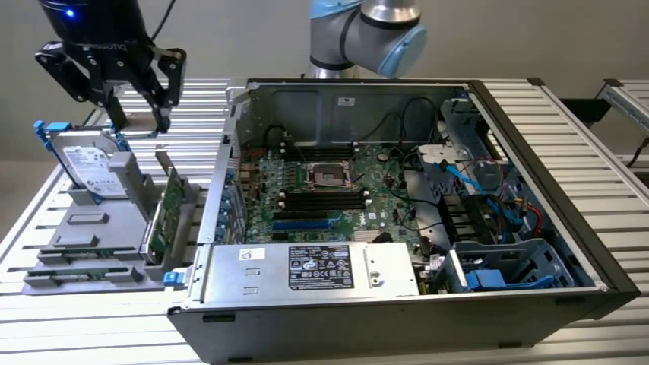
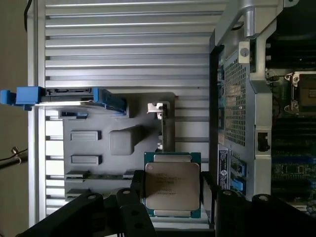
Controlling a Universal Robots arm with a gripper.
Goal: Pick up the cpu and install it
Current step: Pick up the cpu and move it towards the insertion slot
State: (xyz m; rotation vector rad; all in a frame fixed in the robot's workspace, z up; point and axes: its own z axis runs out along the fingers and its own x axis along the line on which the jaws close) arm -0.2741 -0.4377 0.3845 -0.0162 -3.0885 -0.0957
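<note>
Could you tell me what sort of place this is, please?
Most likely a robotics lab bench set up for PC assembly: an open case with its motherboard lies on a slatted table, beside a fixture of parts, and the end effector holds a cpu.

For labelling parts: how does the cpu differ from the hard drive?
The cpu is small and square; the hard drive is much larger and oblong. The cpu is held flat in the gripper, above the grey holder; the hard drive stands on edge in it. The hard drive carries a blue bracket; the cpu has a green rim. Both have silver metal faces.
</note>
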